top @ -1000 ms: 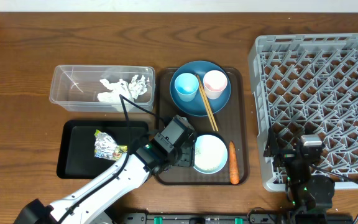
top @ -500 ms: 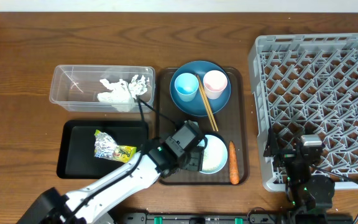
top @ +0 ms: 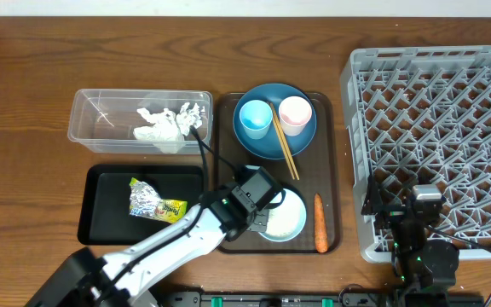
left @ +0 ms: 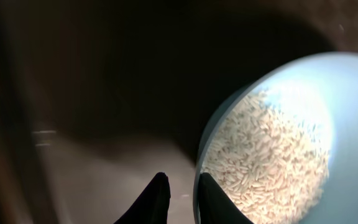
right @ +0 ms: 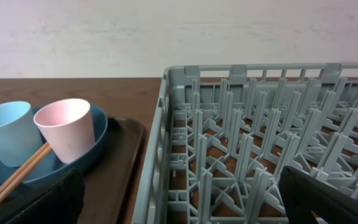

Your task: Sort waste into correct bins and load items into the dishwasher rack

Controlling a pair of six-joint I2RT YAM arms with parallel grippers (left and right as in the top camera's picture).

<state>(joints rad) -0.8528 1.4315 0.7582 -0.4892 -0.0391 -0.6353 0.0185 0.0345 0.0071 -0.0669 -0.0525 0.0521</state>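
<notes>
The left gripper (left: 183,180) stands with its two fingers close together astride the rim of the light-blue bowl (left: 334,93), gripping it. The bowl spreads away toward two o'clock from the fingers, with loose rice (left: 266,162) heaped inside. It sits at the six o'clock end of the brown serving tray (top: 332,162), with a carrot (top: 320,223) at its three o'clock. The right gripper (right: 180,177) hangs wide open at the six o'clock edge of the grey rack (top: 450,102). All of it rests on a wooden table (top: 32,68), with a pale wall (right: 166,31) at twelve o'clock.
</notes>
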